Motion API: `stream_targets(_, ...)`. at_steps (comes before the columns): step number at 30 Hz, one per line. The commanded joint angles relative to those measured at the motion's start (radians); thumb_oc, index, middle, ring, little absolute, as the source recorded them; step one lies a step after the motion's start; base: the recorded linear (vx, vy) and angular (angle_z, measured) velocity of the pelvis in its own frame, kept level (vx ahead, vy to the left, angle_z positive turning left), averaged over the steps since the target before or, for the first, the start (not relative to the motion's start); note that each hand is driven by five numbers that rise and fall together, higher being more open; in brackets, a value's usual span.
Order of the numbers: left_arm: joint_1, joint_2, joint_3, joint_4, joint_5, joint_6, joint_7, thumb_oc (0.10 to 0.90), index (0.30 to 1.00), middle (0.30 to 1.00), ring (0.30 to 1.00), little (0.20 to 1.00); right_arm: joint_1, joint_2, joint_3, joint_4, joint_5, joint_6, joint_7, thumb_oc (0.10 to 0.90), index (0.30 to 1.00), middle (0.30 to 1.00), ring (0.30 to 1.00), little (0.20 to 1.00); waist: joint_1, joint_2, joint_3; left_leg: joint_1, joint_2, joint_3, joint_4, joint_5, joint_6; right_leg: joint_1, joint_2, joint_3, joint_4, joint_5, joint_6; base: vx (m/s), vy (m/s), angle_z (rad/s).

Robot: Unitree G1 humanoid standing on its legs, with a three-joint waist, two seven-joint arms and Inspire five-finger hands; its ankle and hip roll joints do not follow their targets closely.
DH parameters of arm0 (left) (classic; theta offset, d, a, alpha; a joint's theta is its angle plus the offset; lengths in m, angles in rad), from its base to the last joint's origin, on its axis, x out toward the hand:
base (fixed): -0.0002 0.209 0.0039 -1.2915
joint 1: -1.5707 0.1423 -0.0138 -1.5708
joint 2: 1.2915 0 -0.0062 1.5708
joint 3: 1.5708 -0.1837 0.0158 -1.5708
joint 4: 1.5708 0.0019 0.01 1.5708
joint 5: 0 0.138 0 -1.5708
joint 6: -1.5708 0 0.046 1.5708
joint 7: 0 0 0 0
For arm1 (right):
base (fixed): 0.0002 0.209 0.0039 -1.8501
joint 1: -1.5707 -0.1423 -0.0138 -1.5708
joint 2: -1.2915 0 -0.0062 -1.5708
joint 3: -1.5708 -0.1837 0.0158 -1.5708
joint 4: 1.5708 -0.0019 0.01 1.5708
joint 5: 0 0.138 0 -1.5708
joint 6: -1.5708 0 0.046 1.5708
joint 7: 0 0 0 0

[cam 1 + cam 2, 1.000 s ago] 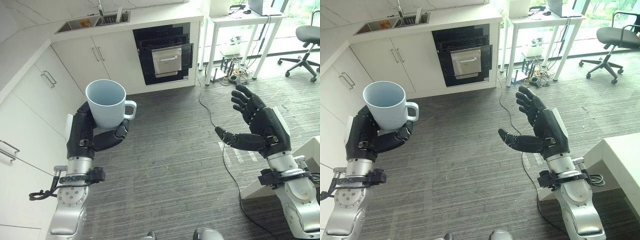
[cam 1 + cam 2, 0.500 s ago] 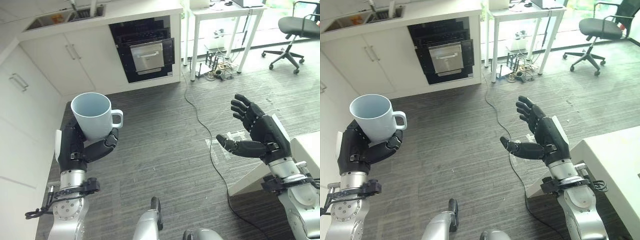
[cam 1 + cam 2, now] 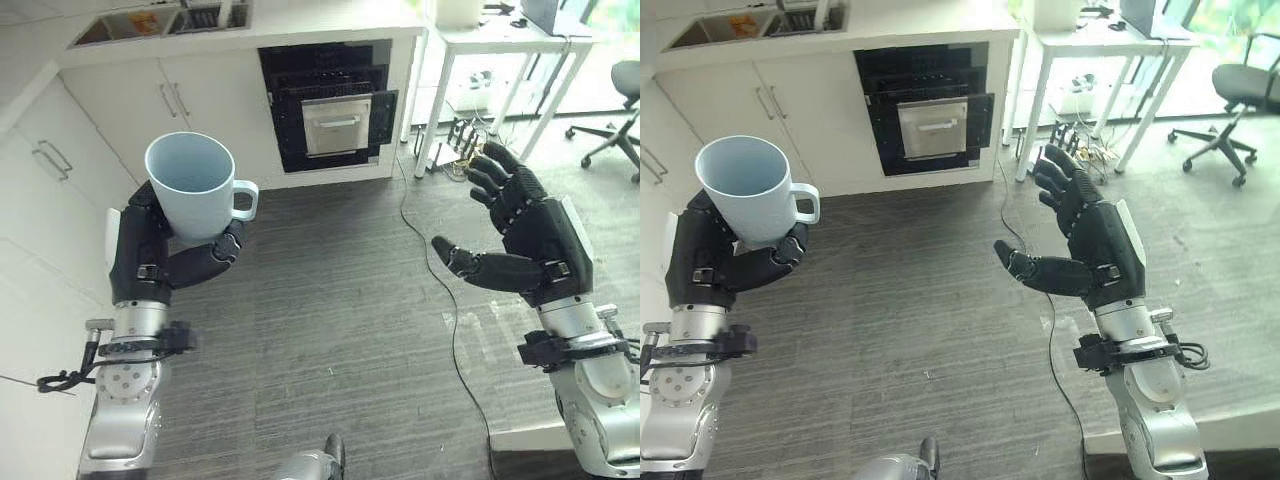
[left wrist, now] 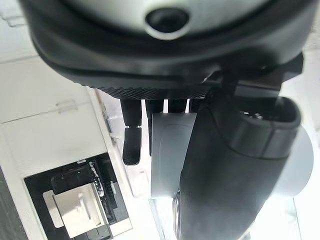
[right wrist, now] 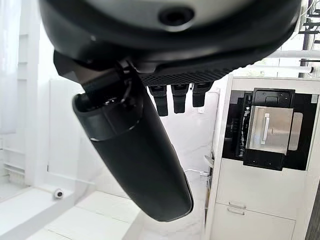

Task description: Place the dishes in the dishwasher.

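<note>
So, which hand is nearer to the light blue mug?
Left. The left hand is curled round the light blue mug, holding it upright. The right hand is open, apart from it across the floor.

Left hand gripping, right hand just hanging out open

Left hand is held out on a near-level forearm, fingers and thumb curled round the pale blue mug. Right hand is up at similar height, palm facing inward, fingers straight and spread, thumb sticking out toward the left, holding nothing.
</note>
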Motion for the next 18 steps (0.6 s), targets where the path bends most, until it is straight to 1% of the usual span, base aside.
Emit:
stream_targets(1, -0.005, 0.049, 0.041, -0.117, 0.060, -0.088, 0.008, 0.400, 0.300, 0.300, 0.300, 0.300, -0.031, -0.001, -0.011, -0.042, -0.025, -0.100, 0.001, 0.800, 0.900, 0.900, 0.900, 0.900, -0.043, 0.040, -0.077, 0.002, 0.051, -0.059, 0.043, -0.096, -0.105, -0.092, 0.036, -0.045, -0.040, 0.251, -0.001, 0.17, 0.066, 0.25)
stream_targets(3, -0.004, 0.052, 0.053, -0.123, 0.058, -0.082, 0.007, 0.400, 0.300, 0.300, 0.300, 0.300, -0.024, -0.007, -0.012, -0.040, -0.022, -0.105, 0.017, 0.800, 0.900, 0.900, 0.900, 0.900, -0.050, 0.037, -0.069, 0.019, 0.059, -0.053, 0.043, -0.106, -0.112, -0.131, 0.036, -0.071, -0.153, 0.220, -0.018, 0.23, -0.090, -0.16)
stream_targets(4, -0.005, 0.060, 0.062, -0.123, 0.054, -0.078, 0.002, 0.400, 0.300, 0.300, 0.300, 0.300, -0.014, -0.018, -0.028, -0.039, -0.010, -0.112, 0.026, 0.800, 0.900, 0.900, 0.900, 0.900, -0.060, 0.026, -0.058, 0.043, 0.060, -0.048, 0.043, -0.132, -0.119, -0.164, 0.016, -0.089, -0.263, 0.203, -0.022, 0.27, -0.228, -0.39)
stream_targets(5, -0.005, 0.065, 0.064, -0.121, 0.064, -0.077, 0.003, 0.400, 0.300, 0.300, 0.300, 0.300, -0.007, -0.025, -0.040, -0.035, -0.004, -0.122, 0.027, 0.800, 0.900, 0.900, 0.900, 0.900, -0.069, 0.013, -0.048, 0.060, 0.053, -0.045, 0.043, -0.148, -0.122, -0.216, -0.010, -0.078, -0.263, 0.167, -0.021, 0.22, -0.203, -0.16)
stream_targets(6, -0.006, 0.065, 0.063, -0.121, 0.066, -0.076, 0.002, 0.400, 0.300, 0.300, 0.300, 0.300, -0.007, -0.026, -0.042, -0.034, -0.001, -0.123, 0.026, 0.800, 0.900, 0.900, 0.900, 0.900, -0.069, 0.009, -0.047, 0.062, 0.051, -0.044, 0.043, -0.152, -0.123, -0.228, -0.016, -0.074, -0.263, 0.159, -0.019, 0.28, -0.225, -0.03)
stream_targets(7, -0.005, 0.065, 0.055, -0.124, 0.075, -0.066, -0.004, 0.400, 0.300, 0.300, 0.300, 0.300, -0.006, -0.034, -0.053, -0.029, 0.015, -0.128, 0.015, 0.800, 0.900, 0.900, 0.900, 0.900, -0.085, 0.001, -0.036, 0.095, 0.047, -0.043, 0.043, -0.173, -0.127, -0.332, -0.055, -0.041, -0.263, 0.154, -0.004, 0.28, -0.203, -0.03)
stream_targets(9, 0.002, 0.060, 0.041, -0.124, 0.094, -0.064, 0.010, 0.400, 0.300, 0.300, 0.300, 0.300, -0.014, -0.032, -0.050, -0.034, 0.013, -0.119, 0.014, 0.800, 0.900, 0.900, 0.900, 0.900, -0.093, 0.008, -0.032, 0.121, 0.050, -0.042, 0.043, -0.191, -0.130, -0.417, -0.077, -0.021, -0.263, 0.161, 0.005, 0.41, -0.353, 0.16)
stream_targets(10, 0.011, 0.062, 0.045, -0.122, 0.096, -0.075, 0.025, 0.400, 0.300, 0.300, 0.300, 0.300, -0.009, -0.034, -0.040, -0.044, 0.008, -0.117, 0.022, 0.800, 0.900, 0.900, 0.900, 0.900, -0.090, 0.004, -0.040, 0.140, 0.042, -0.048, 0.043, -0.220, -0.121, -0.423, -0.081, -0.022, -0.263, 0.155, 0.012, 0.40, -0.396, 0.34)
stream_targets(12, 0.015, 0.063, 0.042, -0.123, 0.099, -0.077, 0.036, 0.400, 0.300, 0.300, 0.300, 0.300, -0.012, -0.041, -0.029, -0.043, 0.008, -0.115, 0.016, 0.800, 0.900, 0.900, 0.900, 0.900, -0.089, -0.001, -0.050, 0.151, 0.045, -0.047, 0.043, -0.228, -0.124, -0.406, -0.078, -0.026, -0.263, 0.167, 0.018, 0.29, -0.324, 0.25)
stream_targets(14, 0.020, 0.064, 0.043, -0.125, 0.079, -0.073, 0.042, 0.400, 0.300, 0.300, 0.300, 0.300, -0.025, -0.054, -0.018, -0.037, 0.008, -0.099, -0.001, 0.800, 0.900, 0.900, 0.900, 0.900, -0.089, -0.013, -0.074, 0.189, 0.051, -0.045, 0.043, -0.258, -0.129, -0.366, -0.068, -0.036, -0.263, 0.190, 0.025, 0.44, -0.497, 0.31)
stream_targets(15, 0.012, 0.053, 0.036, -0.126, 0.035, -0.068, 0.042, 0.400, 0.300, 0.300, 0.300, 0.300, -0.044, -0.065, -0.015, -0.036, 0.024, -0.083, 0.011, 0.800, 0.900, 0.900, 0.900, 0.900, -0.093, -0.012, -0.092, 0.225, 0.061, -0.047, 0.043, -0.263, -0.146, -0.341, -0.049, -0.045, -0.263, 0.177, 0.007, 0.54, -0.580, 0.17)
stream_targets(16, 0.006, 0.035, 0.028, -0.126, -0.028, -0.085, 0.008, 0.400, 0.300, 0.300, 0.300, 0.300, -0.045, -0.071, -0.019, -0.038, 0.016, -0.079, 0.029, 0.800, 0.900, 0.900, 0.900, 0.900, -0.097, -0.003, -0.100, 0.244, 0.081, -0.036, 0.043, -0.243, -0.163, -0.324, -0.033, -0.049, -0.263, 0.160, -0.008, 0.44, -0.469, -0.16)
stream_targets(17, 0.005, 0.014, 0.023, -0.133, -0.031, -0.089, 0.005, 0.400, 0.300, 0.300, 0.300, 0.300, -0.039, -0.075, -0.023, -0.040, 0.019, -0.079, 0.038, 0.800, 0.900, 0.900, 0.900, 0.900, -0.096, 0.006, -0.102, 0.254, 0.097, -0.027, 0.043, -0.197, -0.179, -0.309, -0.019, -0.055, -0.263, 0.143, -0.021, 0.36, -0.367, -0.19)
stream_targets(18, 0.016, -0.004, 0.019, -0.144, -0.050, -0.104, 0.004, 0.400, 0.300, 0.300, 0.300, 0.300, -0.025, -0.087, -0.034, -0.040, 0.030, -0.086, 0.050, 0.800, 0.900, 0.900, 0.900, 0.900, -0.093, 0.019, -0.102, 0.266, 0.120, -0.017, 0.043, -0.055, -0.216, -0.280, 0.010, -0.055, -0.263, 0.110, -0.047, 0.28, -0.288, -0.37)
